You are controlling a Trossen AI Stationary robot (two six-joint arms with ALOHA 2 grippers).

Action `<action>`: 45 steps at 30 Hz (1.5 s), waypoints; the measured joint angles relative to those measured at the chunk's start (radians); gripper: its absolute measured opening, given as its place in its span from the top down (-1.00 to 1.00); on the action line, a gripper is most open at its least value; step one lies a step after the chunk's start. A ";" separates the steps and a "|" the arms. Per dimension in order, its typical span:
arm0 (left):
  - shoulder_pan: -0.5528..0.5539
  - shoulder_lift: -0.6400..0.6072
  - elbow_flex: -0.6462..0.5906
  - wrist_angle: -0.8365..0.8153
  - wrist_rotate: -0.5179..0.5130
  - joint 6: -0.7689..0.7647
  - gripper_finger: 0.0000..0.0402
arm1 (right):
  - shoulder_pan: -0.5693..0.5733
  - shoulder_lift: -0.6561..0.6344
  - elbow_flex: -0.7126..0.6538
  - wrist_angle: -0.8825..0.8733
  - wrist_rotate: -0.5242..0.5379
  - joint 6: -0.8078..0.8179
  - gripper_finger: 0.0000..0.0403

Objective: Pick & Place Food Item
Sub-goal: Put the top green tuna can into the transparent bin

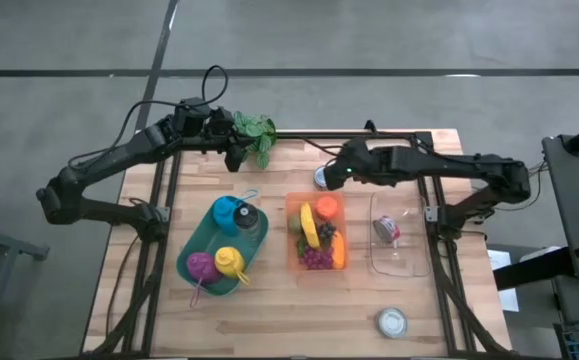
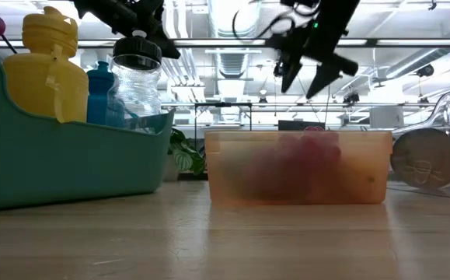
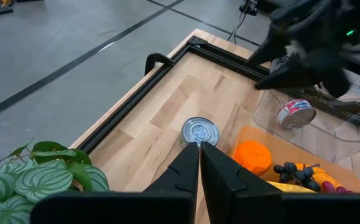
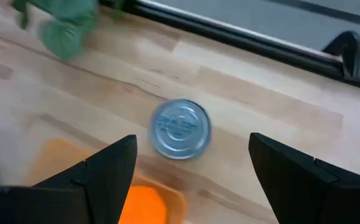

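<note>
An orange bin (image 1: pixel 291 205) in the middle of the table holds a banana (image 1: pixel 310 225), an orange (image 1: pixel 327 206), dark grapes (image 1: pixel 316 258) and a carrot (image 1: pixel 339 248). My right gripper (image 4: pixel 192 168) hangs open above the bin's far edge. A silver can (image 4: pixel 181 129) stands on the wood just beyond that edge, below the gripper, which touches nothing. My left gripper (image 3: pixel 199 168) is shut and holds nothing. It hovers at the far left by a green plant (image 1: pixel 259 132).
A teal tray (image 1: pixel 194 255) with several bottles sits left of the bin. To the bin's right, a clear container (image 1: pixel 401 262) holds a red-labelled can (image 1: pixel 386 228). Another can (image 1: pixel 392 321) stands near the front edge. A black frame rail (image 1: pixel 369 133) runs along the far edge.
</note>
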 joint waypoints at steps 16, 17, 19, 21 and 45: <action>0.000 0.000 0.000 0.000 0.000 0.000 0.89 | -0.099 0.135 -0.009 0.052 -0.101 -0.034 -0.53; 0.000 0.000 0.000 0.000 0.000 0.000 0.89 | -0.107 0.135 -0.009 0.053 -0.101 -0.034 -0.53; 0.000 0.000 0.000 0.000 0.000 0.000 0.89 | -0.122 0.135 -0.009 0.052 -0.102 -0.033 -0.53; 0.000 0.000 0.000 0.009 -0.001 0.022 0.89 | -0.135 0.135 -0.009 0.052 -0.119 -0.012 -0.53; -0.005 0.178 0.000 0.051 0.199 -0.083 0.89 | -0.169 0.209 -0.009 0.163 -0.186 0.074 -0.53</action>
